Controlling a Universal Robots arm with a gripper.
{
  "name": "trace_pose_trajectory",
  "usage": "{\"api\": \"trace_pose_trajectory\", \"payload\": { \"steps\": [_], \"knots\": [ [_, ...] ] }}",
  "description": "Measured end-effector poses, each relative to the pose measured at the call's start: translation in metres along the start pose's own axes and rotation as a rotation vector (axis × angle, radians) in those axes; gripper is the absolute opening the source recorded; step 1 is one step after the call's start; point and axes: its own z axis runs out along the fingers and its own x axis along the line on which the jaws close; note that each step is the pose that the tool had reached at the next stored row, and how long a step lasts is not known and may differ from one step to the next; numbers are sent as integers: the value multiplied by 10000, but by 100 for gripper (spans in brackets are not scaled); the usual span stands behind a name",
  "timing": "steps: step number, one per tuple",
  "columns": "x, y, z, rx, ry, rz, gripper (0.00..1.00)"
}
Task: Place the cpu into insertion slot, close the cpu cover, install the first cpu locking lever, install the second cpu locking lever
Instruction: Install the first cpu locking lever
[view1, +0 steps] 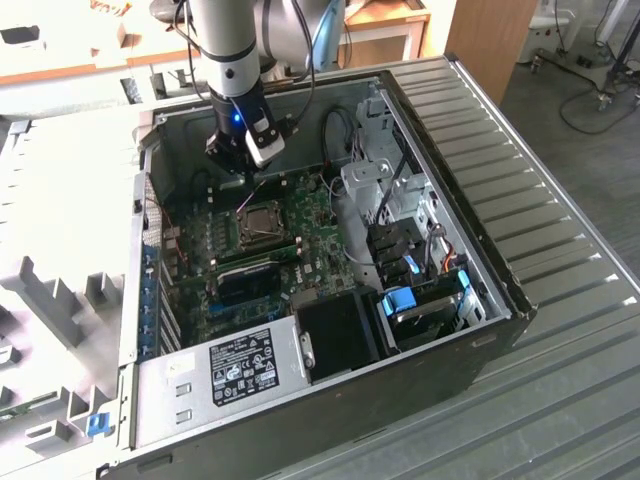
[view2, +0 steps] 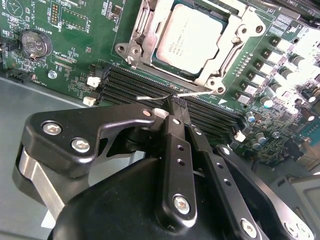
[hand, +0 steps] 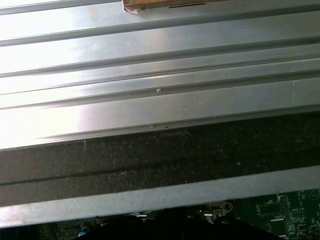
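The cpu (view2: 192, 35) lies flat in the insertion slot (view2: 131, 51) on the green board. The cpu cover (view2: 235, 46) is folded down around it, its cut-out showing the chip's silver top. My gripper (view2: 176, 102) is shut, its black fingers (view2: 172, 135) pressed together. Their tips meet a thin silvery locking lever (view2: 197, 92) that runs across the edge of the socket, above the memory slots. In the exterior view the gripper (view1: 247, 168) hangs inside the open case, just behind the socket (view1: 262, 222).
Long black memory slots (view2: 125, 87) and a coin battery (view2: 36, 42) lie close to the fingers. The case holds a black card (view1: 250, 282), a power supply (view1: 240, 368) and a drive cage (view1: 400, 200). The case wall (hand: 150, 160) and ribbed metal table (hand: 160, 75) border the board.
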Motion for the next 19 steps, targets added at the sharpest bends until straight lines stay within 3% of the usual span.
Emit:
{"api": "trace_pose_trajectory", "payload": {
  "steps": [19],
  "knots": [
    [-9, -4, 48, -5, 0, 0, 11]
  ]
}}
